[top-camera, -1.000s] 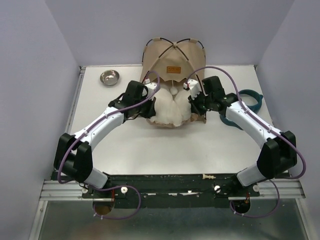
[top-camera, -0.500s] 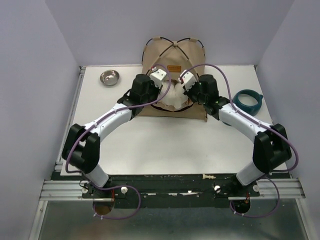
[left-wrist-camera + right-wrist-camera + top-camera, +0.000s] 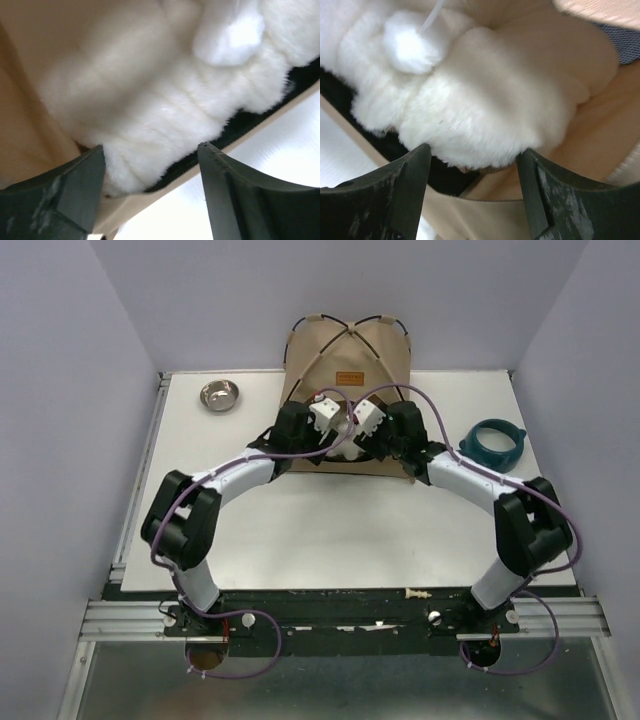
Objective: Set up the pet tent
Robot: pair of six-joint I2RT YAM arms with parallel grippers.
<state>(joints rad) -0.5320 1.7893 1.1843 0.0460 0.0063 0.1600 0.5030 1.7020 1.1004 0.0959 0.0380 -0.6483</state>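
The pet tent (image 3: 345, 350) stands upright at the back of the table, tan with two black crossing poles and a small brown label. Both arms reach into its doorway from the front. The white fluffy cushion (image 3: 165, 115) lies inside on the tent's black floor. My left gripper (image 3: 151, 146) is open, its fingertips either side of the cushion's front edge without pinching it. My right gripper (image 3: 474, 148) is open too, level with the cushion (image 3: 485, 105) edge. A white pompom (image 3: 407, 42) hangs on a string above the cushion.
A small metal bowl (image 3: 219, 395) sits at the back left of the table. The teal bowl stand (image 3: 497, 440) lies at the right, close to the right forearm. Purple walls close in the table on three sides.
Both arms pushed forward and carried the cushion from in front of the tent into its doorway. Both grippers then opened and let go of it.
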